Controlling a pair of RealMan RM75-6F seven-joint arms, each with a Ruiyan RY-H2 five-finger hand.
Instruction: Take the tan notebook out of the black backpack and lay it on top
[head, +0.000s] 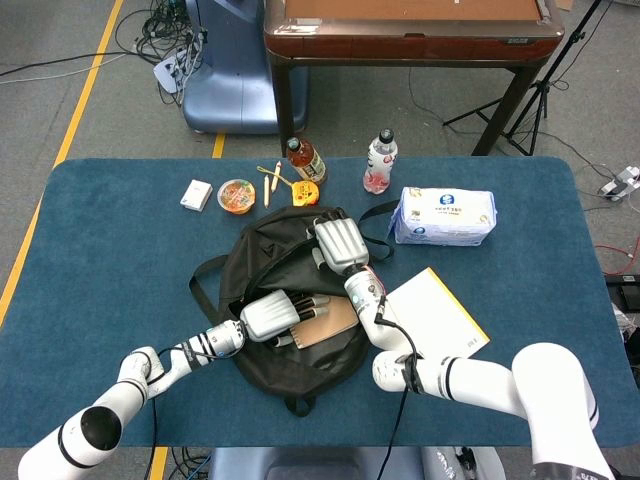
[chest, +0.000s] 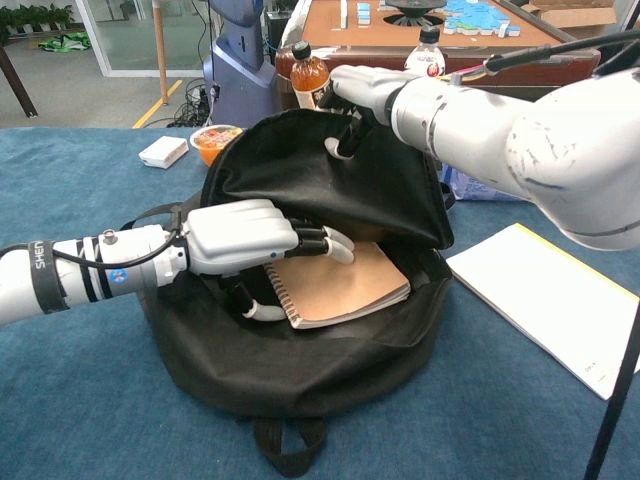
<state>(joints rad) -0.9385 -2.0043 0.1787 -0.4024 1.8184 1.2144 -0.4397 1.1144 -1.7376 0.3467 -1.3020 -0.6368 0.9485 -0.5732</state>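
The backpack lies on the blue counter with its mouth open. The notebook lies in that opening, spiral edge toward the left hand, and shows between the lower rim and the raised flap.

The left hand reaches into the opening from the left. Its fingers lie over the top of the notebook and the thumb lies beside the spiral edge, so the hand is still open around the book at that corner. In the head view the same hand sits over the tan cover.

The right hand is at the top of the backpack. Its fingers are closed on the flap's fabric and hold the flap up off the notebook. From above, this hand rests on the upper half of the bag.

A white pad lies just right of the backpack. Behind the bag stand a tea bottle and a clear bottle, with a tissue pack to the right, and a small bowl and white box to the left.
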